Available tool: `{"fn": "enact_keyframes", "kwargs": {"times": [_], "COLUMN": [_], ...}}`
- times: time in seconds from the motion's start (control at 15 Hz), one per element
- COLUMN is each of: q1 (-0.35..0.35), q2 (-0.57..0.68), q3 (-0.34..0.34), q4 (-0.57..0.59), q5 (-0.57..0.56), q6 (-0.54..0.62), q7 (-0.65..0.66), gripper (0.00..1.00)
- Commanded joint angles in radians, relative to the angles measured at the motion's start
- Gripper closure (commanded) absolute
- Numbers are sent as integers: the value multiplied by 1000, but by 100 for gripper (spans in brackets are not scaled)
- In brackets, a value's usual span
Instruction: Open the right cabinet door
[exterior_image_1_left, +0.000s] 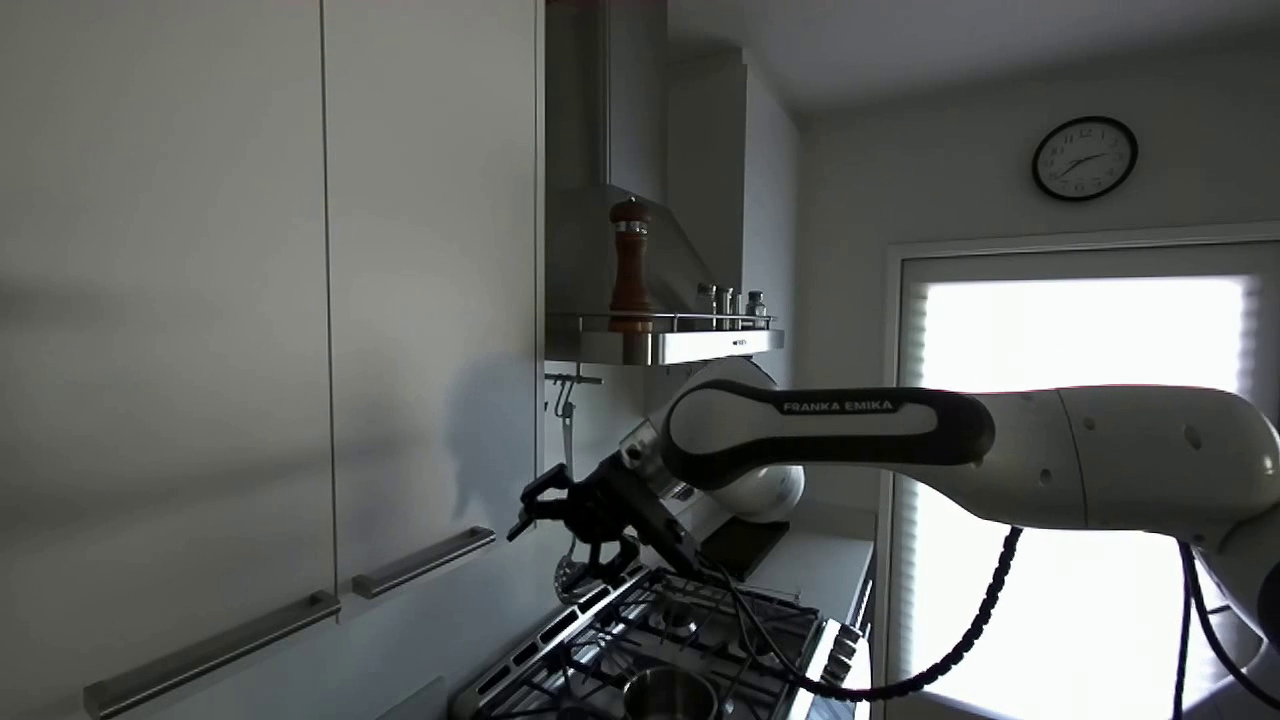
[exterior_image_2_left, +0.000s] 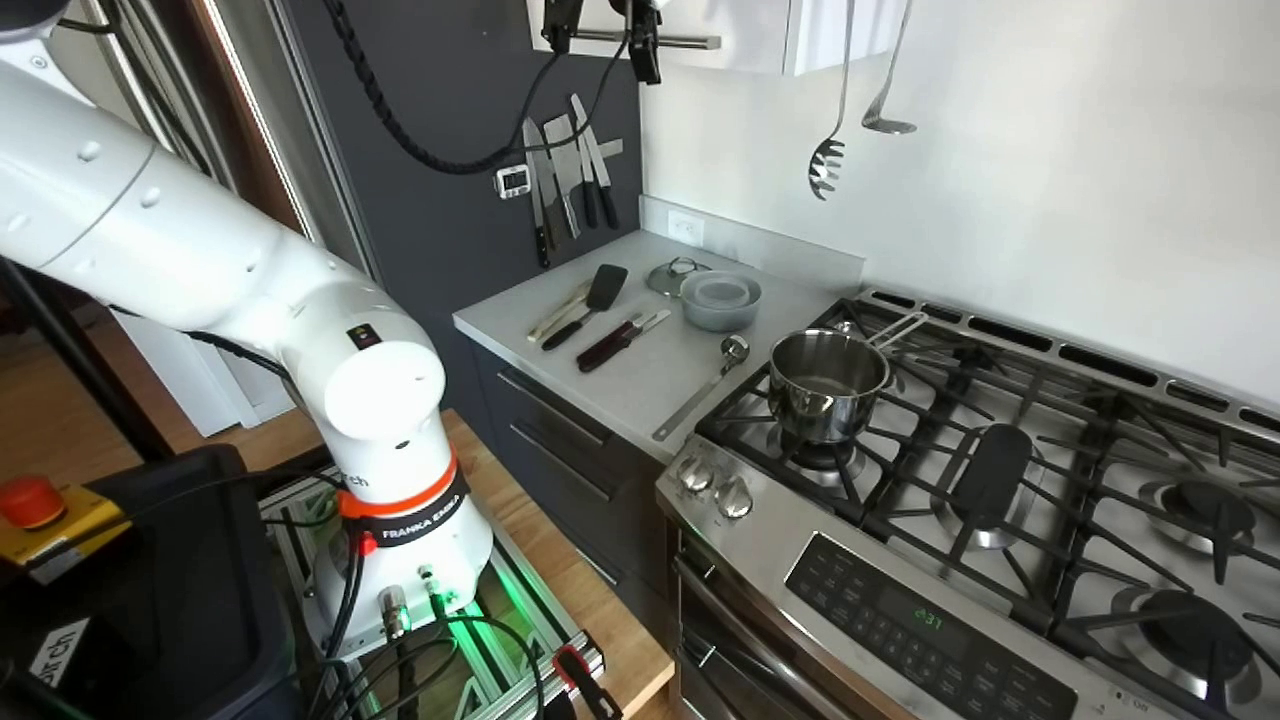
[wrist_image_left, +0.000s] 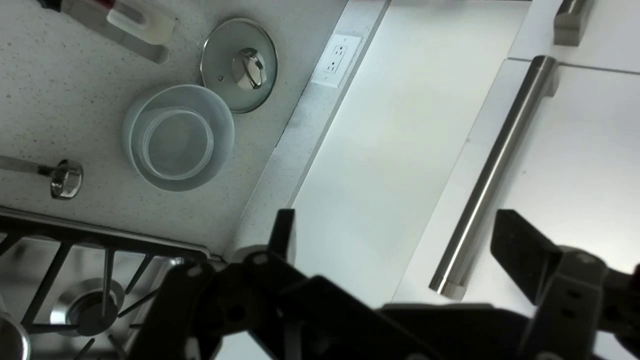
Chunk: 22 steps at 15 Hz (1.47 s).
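The right cabinet door (exterior_image_1_left: 430, 250) is the narrower pale-grey upper panel and is shut. Its short silver bar handle (exterior_image_1_left: 425, 562) is near the bottom edge. The handle also shows in an exterior view (exterior_image_2_left: 690, 42), partly behind the gripper, and in the wrist view (wrist_image_left: 495, 175). My gripper (exterior_image_1_left: 560, 548) is open and empty, to the right of the handle and apart from it. In the wrist view the gripper (wrist_image_left: 396, 222) has its fingers spread wide. The handle's near end lies between them in the picture, closer to the right finger, with the door surface (wrist_image_left: 590, 160) behind.
The wider panel (exterior_image_1_left: 160, 250) with a longer handle (exterior_image_1_left: 215, 650) adjoins on the left. The range hood shelf (exterior_image_1_left: 710, 345) holds a pepper mill (exterior_image_1_left: 630, 265). Below are the stove (exterior_image_2_left: 990, 500), a pot (exterior_image_2_left: 828, 385), hanging utensils (exterior_image_2_left: 825, 165) and a counter (exterior_image_2_left: 640, 390) with bowls (exterior_image_2_left: 720, 300).
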<state>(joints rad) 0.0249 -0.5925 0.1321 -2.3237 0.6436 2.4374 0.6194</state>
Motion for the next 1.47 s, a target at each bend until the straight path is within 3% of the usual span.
{"fn": "enact_keyframes", "kwargs": {"times": [0.0,0.4,0.8,1.4], "q1": [-10,-7,21,40], "q2": [93,230,346,388], "q3": [67,120,110,94], "q4": [101,217,288,328], "q5": [-33,-120,-220,-281], "q6": [19,67,122,-10], "q7": [112,269,367,434], "gripper": [0,0,0,0]}}
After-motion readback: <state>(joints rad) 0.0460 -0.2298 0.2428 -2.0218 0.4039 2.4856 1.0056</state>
